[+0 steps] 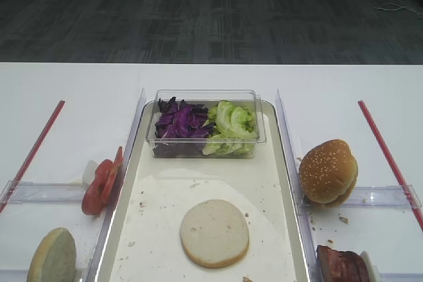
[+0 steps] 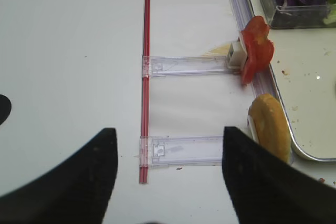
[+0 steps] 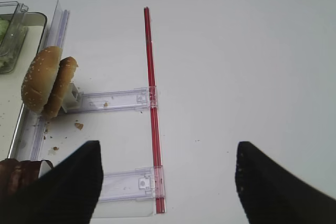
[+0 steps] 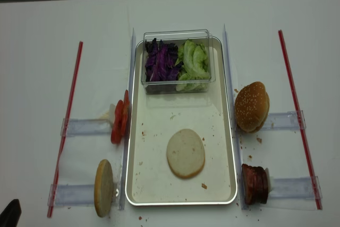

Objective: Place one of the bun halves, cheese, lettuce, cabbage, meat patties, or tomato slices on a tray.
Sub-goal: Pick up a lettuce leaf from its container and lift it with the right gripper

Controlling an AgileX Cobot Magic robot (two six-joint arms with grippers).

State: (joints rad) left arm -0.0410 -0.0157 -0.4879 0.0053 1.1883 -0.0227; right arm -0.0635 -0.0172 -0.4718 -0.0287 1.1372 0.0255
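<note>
Tray sits centre frame in the high views, and one bun half already lies flat on its floor, cut face up, lower middle. So one piece is down; whether that counts as done or another goes on, I can't say from this.

Off the tray:
- second bun half, on edge at the lower left, leaning on a clear holder just outside the rim
- tomato slices, upright on the holder above it, left of the rim
- meat patties, lower right, just outside the rim
- cabbage and lettuce, side by side in the clear tub at the tray's top end
- no cheese that I can make out

My right pincer hangs over bare worktop at the bottom of the right wrist view, jaws spread wide, nothing between them. Patties show at that frame's lower left edge, so they're the nearest pick. My left pincer is likewise spread and empty, with the on-edge bun half just right of it.

Not clutter: two sesame bun halves on the right holder, upper of the two, also targets. Red strips run down both outer sides. Holder rails and the tray rim crowd every side pick; crumbs on the tray floor are harmless.
</note>
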